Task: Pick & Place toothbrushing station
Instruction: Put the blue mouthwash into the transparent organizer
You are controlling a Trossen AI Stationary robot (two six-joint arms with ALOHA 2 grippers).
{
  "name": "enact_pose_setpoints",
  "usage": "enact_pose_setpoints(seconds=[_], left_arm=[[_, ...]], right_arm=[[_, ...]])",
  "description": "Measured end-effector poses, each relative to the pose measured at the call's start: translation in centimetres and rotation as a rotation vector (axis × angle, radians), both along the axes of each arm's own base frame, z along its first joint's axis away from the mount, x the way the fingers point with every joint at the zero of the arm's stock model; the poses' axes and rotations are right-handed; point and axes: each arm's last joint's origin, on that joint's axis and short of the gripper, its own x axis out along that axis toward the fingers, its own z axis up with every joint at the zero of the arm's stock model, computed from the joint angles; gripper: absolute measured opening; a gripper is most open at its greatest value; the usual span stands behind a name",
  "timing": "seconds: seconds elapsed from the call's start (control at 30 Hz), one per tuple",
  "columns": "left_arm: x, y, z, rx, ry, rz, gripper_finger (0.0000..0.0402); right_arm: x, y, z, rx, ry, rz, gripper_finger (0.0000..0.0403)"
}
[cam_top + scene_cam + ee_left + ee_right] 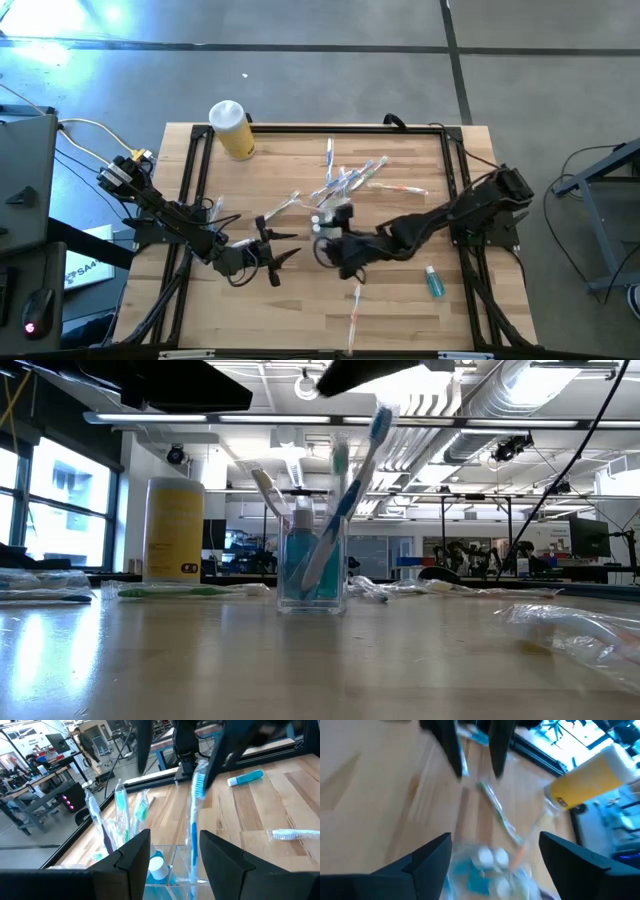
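Above the clear cup (312, 565) we see the right end effector (495, 850) spread, apparently to release a blue toothbrush (352, 500); the left end effector (172, 855) is held off to the left of the cup, part open.

In the high view the small clear plastic cup (322, 222) is mostly covered by the right arm's dark gripper (330, 240). The low view cuts that gripper off at the top edge, showing only a dark tip. The right wrist view is smeared: white-capped teal tubes (487, 862) inside the cup are blurs. The large yellow bottle (587, 782) runs off the frame.
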Motion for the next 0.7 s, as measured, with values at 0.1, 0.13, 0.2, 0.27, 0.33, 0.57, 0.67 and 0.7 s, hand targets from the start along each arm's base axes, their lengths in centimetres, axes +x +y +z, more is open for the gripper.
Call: enact_pose_setpoints(seconds=[0.1,0.13,0.2,0.27,0.33,0.57,0.67,0.7], left_arm=[[0.0,0.0,-0.1,0.006,0.007,0.0,0.0166],[0.0,0.0,-0.1,0.008,0.01,0.0,0.0166],[0.0,0.0,-0.2,0.006,0.014,0.0,0.0166],[-0.1,0.0,-0.3,0.011,0.026,0.004,0.0166],[-0.1,0.1,-0.3,0.01,0.025,0.009,0.0166],[-0.1,0.1,-0.4,0.015,0.03,0.017,0.0166],[-0.1,0.1,-0.3,0.012,0.026,0.017,0.0166],[-0.1,0.1,-0.3,0.012,0.026,0.017,0.0166]], right_arm=[[-1.8,1.0,1.8,-0.004,-0.034,-0.005,0.0293],[-2.7,1.4,2.3,0.004,-0.035,-0.001,0.0292],[-4.7,2.0,3.2,0.025,-0.018,-0.006,0.0291],[-6.2,2.4,4.3,0.102,-0.04,-0.023,0.029],[-8.3,2.7,4.7,0.167,0.004,-0.053,0.029],[-12.7,1.6,3.7,0.553,0.248,-0.474,0.029],[-14.1,1.1,2.0,0.626,0.379,-0.682,0.029],[-14.4,1.0,1.3,0.64,0.409,-0.736,0.029]])
